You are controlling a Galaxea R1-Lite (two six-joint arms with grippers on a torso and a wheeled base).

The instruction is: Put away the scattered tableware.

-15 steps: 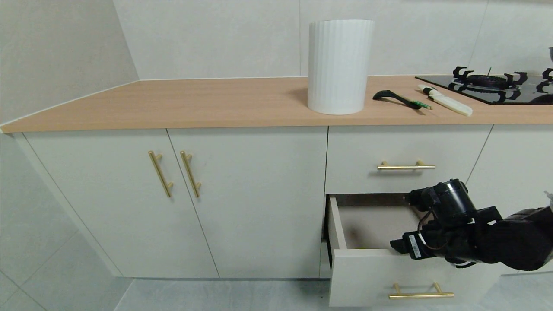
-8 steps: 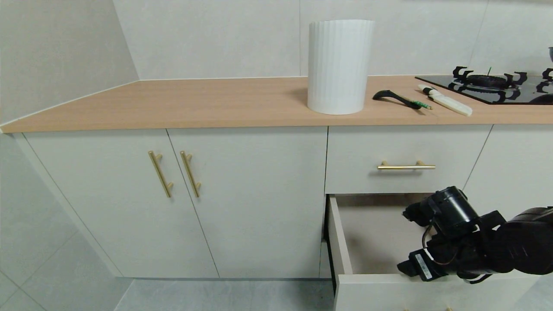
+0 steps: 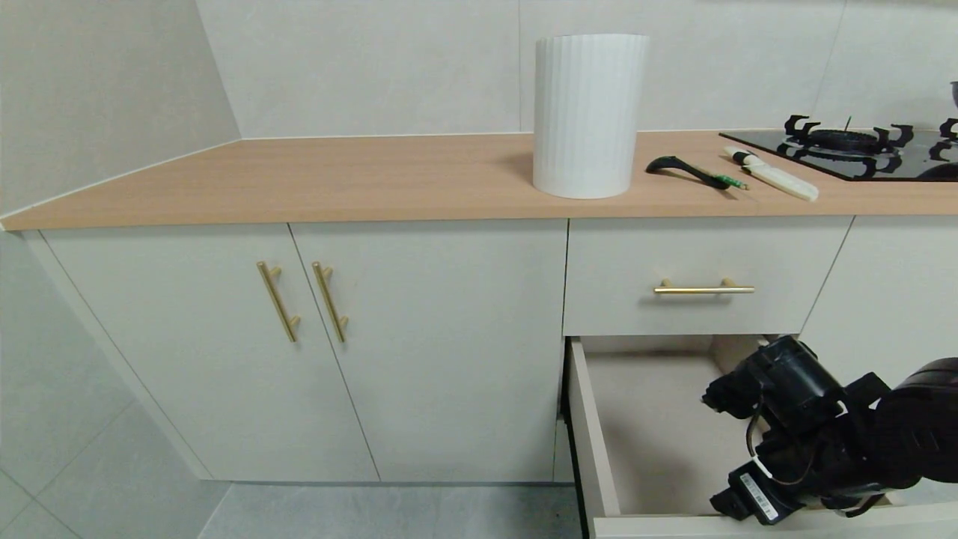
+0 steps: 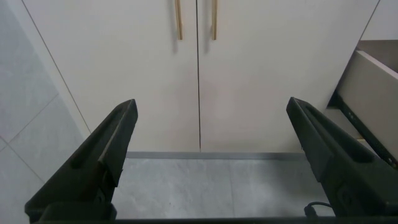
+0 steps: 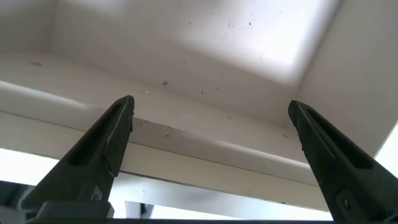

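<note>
Pulling drawer (image 3: 596, 442) further out w/ right gripper (image 5: 210, 106), jaws spread wide astride its front edge; left gripper (image 4: 211, 109) also gaping. Readying room for ladle (image 3: 685, 171) & knife (image 3: 775, 180), both untouched.

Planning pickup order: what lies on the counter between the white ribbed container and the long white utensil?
A black ladle lies there, between the container and white utensil, in the head view.

Right arm (image 3: 913, 427): I see it low on my right side, forearm reaching inward, wrist tipped downward.
Right gripper (image 5: 210, 106): I read both fingers spread wide apart.
Left gripper (image 4: 211, 106): fingers likewise wide apart, aimed forward and slightly down.
</note>
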